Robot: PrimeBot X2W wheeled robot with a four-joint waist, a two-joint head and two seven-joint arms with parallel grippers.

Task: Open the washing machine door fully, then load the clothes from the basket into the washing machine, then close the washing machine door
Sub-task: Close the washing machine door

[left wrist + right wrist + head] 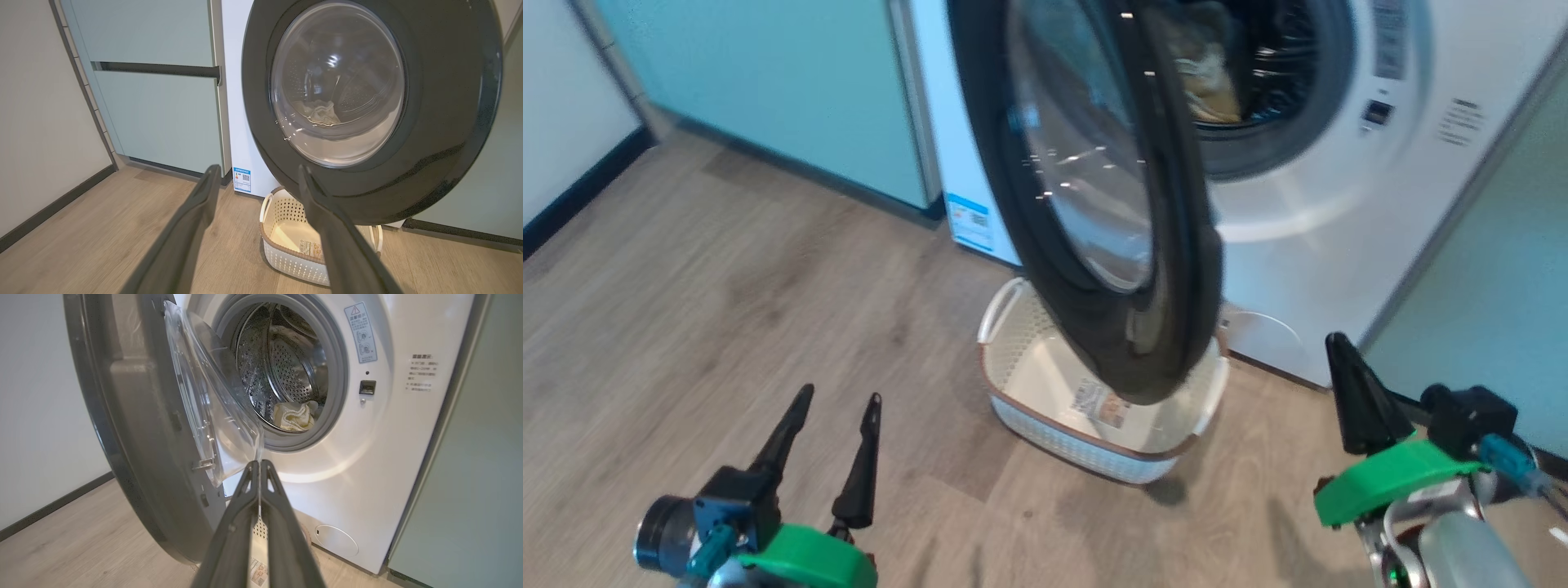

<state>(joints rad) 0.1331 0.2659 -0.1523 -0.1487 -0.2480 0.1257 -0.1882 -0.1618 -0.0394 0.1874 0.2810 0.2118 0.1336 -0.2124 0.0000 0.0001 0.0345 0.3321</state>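
Head view: washing machine door (1086,163) covers half the basket (1023,347)

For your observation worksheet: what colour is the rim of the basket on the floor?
Brown, over the cream-white perforated sides of the basket; the head view shows it best.

washing machine door (1086,188): top cut off | basket (1033,367): partly hidden behind door | base label (1101,404): seemingly unreadable
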